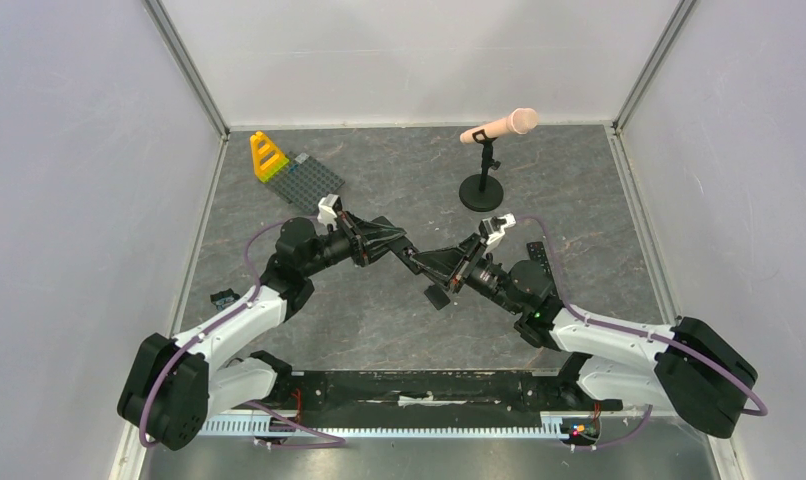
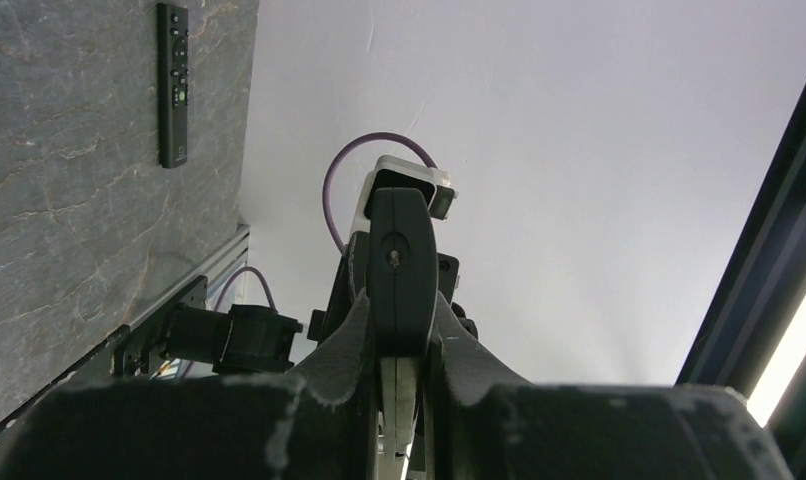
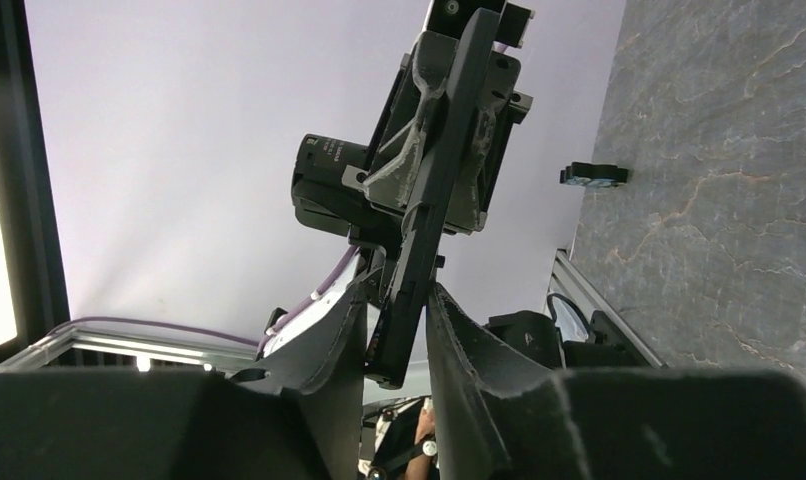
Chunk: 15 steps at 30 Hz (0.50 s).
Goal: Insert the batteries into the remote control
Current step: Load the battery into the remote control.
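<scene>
The remote control [image 1: 419,266] is a slim black bar held in the air over the middle of the table, between both arms. My left gripper [image 1: 397,250] is shut on its far end; in the left wrist view the bar [image 2: 400,262] stands end-on between the fingers [image 2: 344,345]. My right gripper [image 1: 444,274] is closed around its near end. In the right wrist view the bar [image 3: 434,200] runs up between the two fingertips, which press its sides at the gripper [image 3: 395,312]. The batteries do not show in any view.
A second black remote with buttons [image 2: 173,85] lies flat on the table at the right [image 1: 541,262]. A microphone on a stand [image 1: 484,185], a grey baseplate [image 1: 314,178] and a yellow piece [image 1: 268,157] sit at the back. A small black part [image 1: 222,298] lies left.
</scene>
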{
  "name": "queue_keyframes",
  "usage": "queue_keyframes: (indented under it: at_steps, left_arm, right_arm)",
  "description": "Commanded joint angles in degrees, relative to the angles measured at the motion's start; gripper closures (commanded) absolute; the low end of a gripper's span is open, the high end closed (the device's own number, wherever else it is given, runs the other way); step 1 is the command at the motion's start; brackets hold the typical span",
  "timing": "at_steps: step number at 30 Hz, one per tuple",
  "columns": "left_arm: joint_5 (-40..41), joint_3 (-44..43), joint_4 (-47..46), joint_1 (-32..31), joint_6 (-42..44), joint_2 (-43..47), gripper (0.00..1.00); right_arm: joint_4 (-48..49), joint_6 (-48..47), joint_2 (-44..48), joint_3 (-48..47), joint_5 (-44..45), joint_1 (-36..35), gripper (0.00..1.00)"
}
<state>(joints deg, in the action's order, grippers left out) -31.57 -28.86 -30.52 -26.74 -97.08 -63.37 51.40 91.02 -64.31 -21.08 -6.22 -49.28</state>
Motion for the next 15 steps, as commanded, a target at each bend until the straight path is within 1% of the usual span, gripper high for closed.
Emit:
queue_keyframes:
  at_steps: [1,5,7,8,9,10,12,14,15]
  left_arm:
    - [-1.0,-0.6,-4.3,-0.4,-0.4,1.0,0.98]
    - [-0.4,-1.8,0.1,-0.4,4.6,1.8,0.98]
    - [0.0,-2.7,2.7,-0.4,7.3,2.2,0.98]
    - [0.2,-3.1,4.0,-0.4,8.6,2.4,0.98]
    - [0.3,-3.5,5.1,-0.4,9.9,2.4,0.98]
    - [0.3,-3.7,5.6,-0.4,11.0,2.5,0.98]
    - [0.7,-4.3,7.3,-0.2,13.9,2.7,0.98]
    - [1.0,-4.7,8.3,0.0,17.5,2.9,0.98]
    - [1.2,-5.1,9.7,0.1,19.5,3.1,0.98]
  right_arm:
    - [-1.0,-0.2,-1.2,-1.0,-0.3,-0.2,0.74]
    - [-4.5,-1.2,-0.5,-1.6,-0.6,-0.2,0.78]
    - [-6.7,-2.3,0.0,-2.2,-0.7,-0.2,0.78]
    - [-7.4,-2.8,0.4,-2.3,-0.7,-0.3,0.75]
    - [-7.8,-3.2,0.7,-2.2,-0.5,-0.2,0.68]
    - [-7.8,-3.7,1.2,-2.2,-0.4,-0.2,0.56]
    - [-8.1,-4.3,2.0,-2.1,0.0,-0.2,0.42]
    - [-7.9,-4.8,3.0,-2.0,0.1,-0.2,0.33]
    - [-7.8,-5.2,3.6,-1.9,0.3,-0.2,0.31]
